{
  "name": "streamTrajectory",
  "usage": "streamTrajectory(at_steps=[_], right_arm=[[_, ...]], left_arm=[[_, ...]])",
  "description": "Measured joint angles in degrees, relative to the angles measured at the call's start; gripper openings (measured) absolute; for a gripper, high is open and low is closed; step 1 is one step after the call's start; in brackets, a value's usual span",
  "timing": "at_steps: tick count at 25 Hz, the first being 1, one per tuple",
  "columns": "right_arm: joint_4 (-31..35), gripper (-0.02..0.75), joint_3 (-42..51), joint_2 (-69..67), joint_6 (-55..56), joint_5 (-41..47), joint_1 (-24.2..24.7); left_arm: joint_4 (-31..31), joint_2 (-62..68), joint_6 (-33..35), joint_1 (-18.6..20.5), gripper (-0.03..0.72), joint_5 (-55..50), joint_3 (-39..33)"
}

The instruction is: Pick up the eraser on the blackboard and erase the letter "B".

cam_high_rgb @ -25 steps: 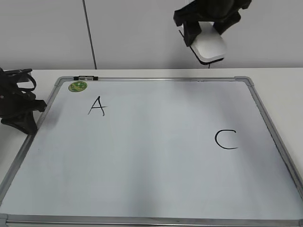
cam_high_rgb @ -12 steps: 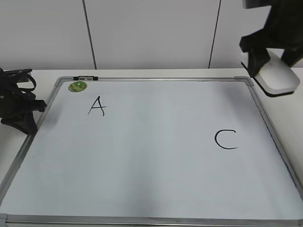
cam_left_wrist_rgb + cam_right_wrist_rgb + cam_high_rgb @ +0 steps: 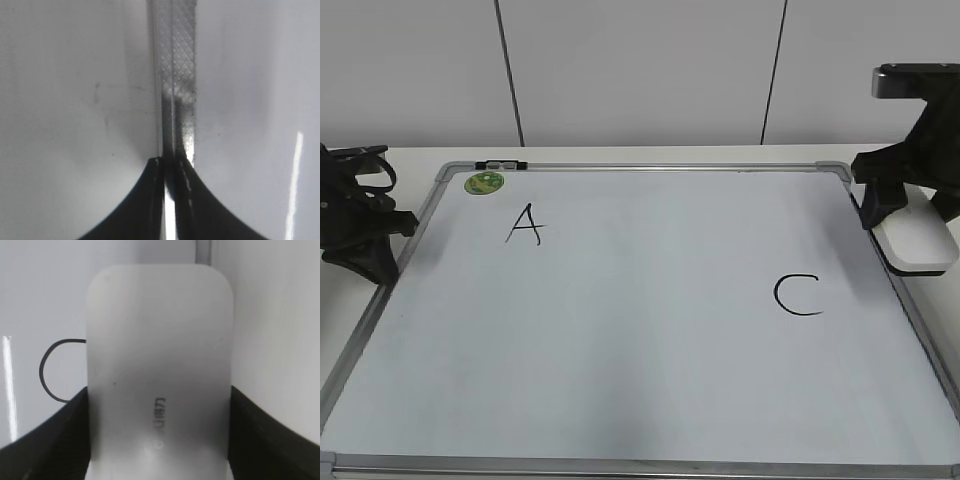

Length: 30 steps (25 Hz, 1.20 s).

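The right gripper [image 3: 910, 215] clamps the eraser [image 3: 917, 243] over the blackboard's [image 3: 640, 360] right frame edge, beside the C [image 3: 796, 296]; no letter "B" shows. The left gripper [image 3: 360, 215], jaws together, rests at the left frame.

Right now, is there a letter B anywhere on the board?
No, the board shows only an A and a C, with blank white between them.
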<state>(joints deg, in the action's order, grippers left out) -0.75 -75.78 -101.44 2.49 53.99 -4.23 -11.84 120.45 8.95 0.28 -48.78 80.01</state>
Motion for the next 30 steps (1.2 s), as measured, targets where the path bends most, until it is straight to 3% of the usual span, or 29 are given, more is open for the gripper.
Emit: streamTrajectory(at_steps=[16, 30], right_arm=[[-1.0, 0.546, 1.2, -10.5, 3.0, -10.4, 0.1], [-2.2, 0.547, 1.2, -12.9, 4.3, -12.1, 0.1]], left_arm=[[-0.1, 0.0, 0.0, 0.0, 0.012, -0.1, 0.0], [-0.1, 0.0, 0.0, 0.0, 0.013, -0.1, 0.0]])
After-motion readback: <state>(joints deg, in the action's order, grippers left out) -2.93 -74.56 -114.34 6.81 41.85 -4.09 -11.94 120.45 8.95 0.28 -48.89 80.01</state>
